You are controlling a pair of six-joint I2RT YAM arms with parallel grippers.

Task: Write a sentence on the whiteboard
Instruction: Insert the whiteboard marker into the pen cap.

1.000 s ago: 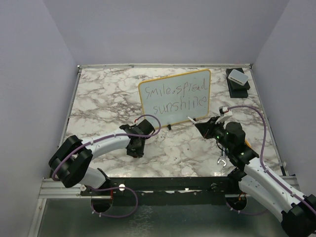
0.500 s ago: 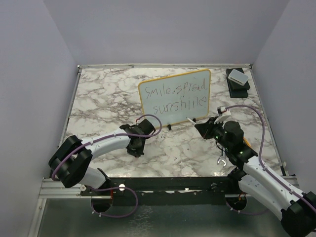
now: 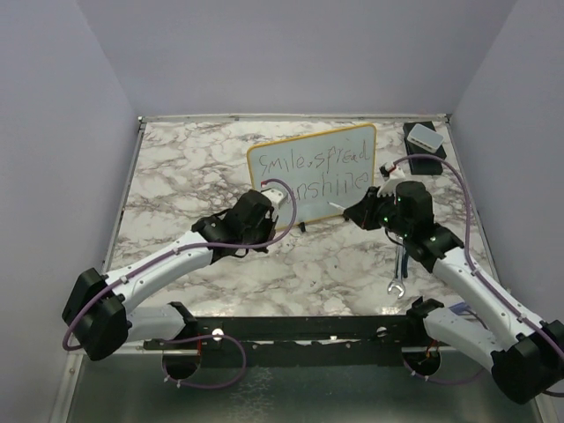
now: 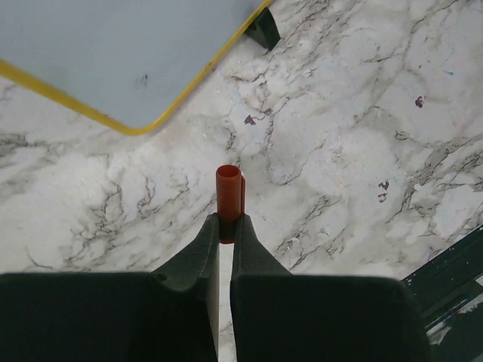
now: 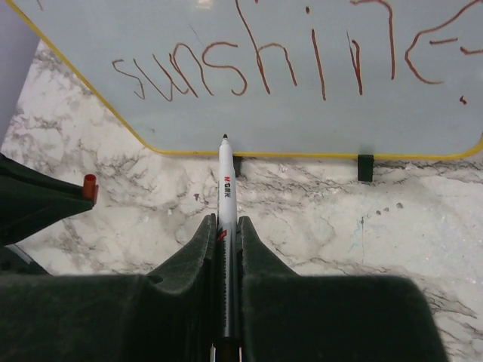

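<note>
The whiteboard [image 3: 313,172] stands tilted at the back middle, yellow-rimmed, on small black feet [image 5: 365,167]. The sentence [image 3: 319,174] reads "smile, spread sunshine" in two lines; "sunshine" shows in the right wrist view [image 5: 256,68]. My right gripper [image 3: 357,212] [image 5: 226,220] is shut on a white marker [image 5: 226,185], its uncapped tip in front of the whiteboard's [image 5: 302,121] lower part. My left gripper [image 3: 263,227] [image 4: 226,220] is shut on a red marker cap [image 4: 229,188] above the table, by the whiteboard's [image 4: 113,53] lower left corner. The red marker cap also shows in the right wrist view [image 5: 90,185].
A small white box on a black base [image 3: 425,137] sits at the back right corner. A silver wrench [image 3: 397,278] lies on the marble table [image 3: 176,176] under my right arm. Grey walls close in the left, right and back.
My left arm has lifted and swung toward the board's lower left corner, covering part of "sunshine". My right gripper has moved back toward the board with the marker.
</note>
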